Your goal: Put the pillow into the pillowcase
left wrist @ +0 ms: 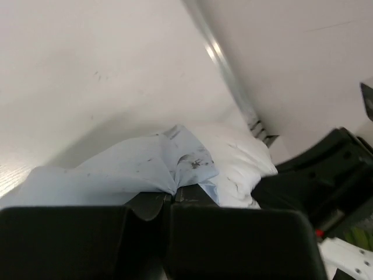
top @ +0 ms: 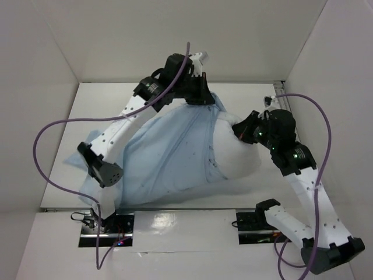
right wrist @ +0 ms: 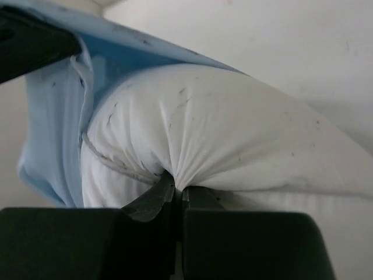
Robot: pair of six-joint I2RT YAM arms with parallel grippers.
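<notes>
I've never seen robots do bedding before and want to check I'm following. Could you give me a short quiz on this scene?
1. True or false: the left gripper is shut on the pillowcase.
2. What does the right gripper pinch? A the pillow; B a spoon; C nothing.
3. Fill in: the pillow is only ____ covered by the pillowcase.

Key: 1 true; 2 A; 3 partly.
</notes>
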